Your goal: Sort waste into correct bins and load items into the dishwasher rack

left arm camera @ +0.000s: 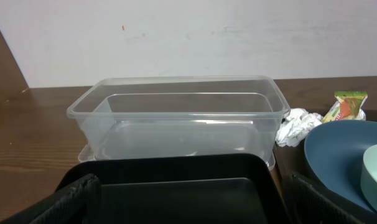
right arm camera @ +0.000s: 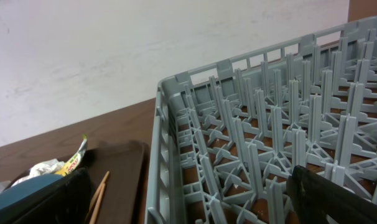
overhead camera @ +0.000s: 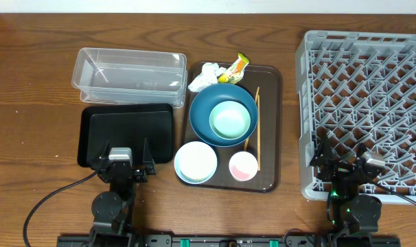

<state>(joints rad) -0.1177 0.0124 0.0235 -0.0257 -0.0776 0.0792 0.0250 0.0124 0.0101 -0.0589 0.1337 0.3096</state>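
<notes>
Wooden table (overhead camera: 29,103) bearing tubs (overhead camera: 129,52), tray (overhead camera: 270,137), rack (overhead camera: 373,82)

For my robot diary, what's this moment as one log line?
left jaws: open, empty | right jaws: open, empty | clear tub: empty | black tub: empty | rack: empty | mint bowl: inside blue bowl

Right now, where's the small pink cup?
Overhead view: the small pink cup stands in the near right corner of the dark-brown tray. It is right of the white bowl, below the dark-blue bowl and beside the wooden chopsticks.

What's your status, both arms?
Left tool open at black bin's near edge. Right tool open at rack's near edge. Dishes on tray, waste at its far edge. Nothing blocking.
</notes>
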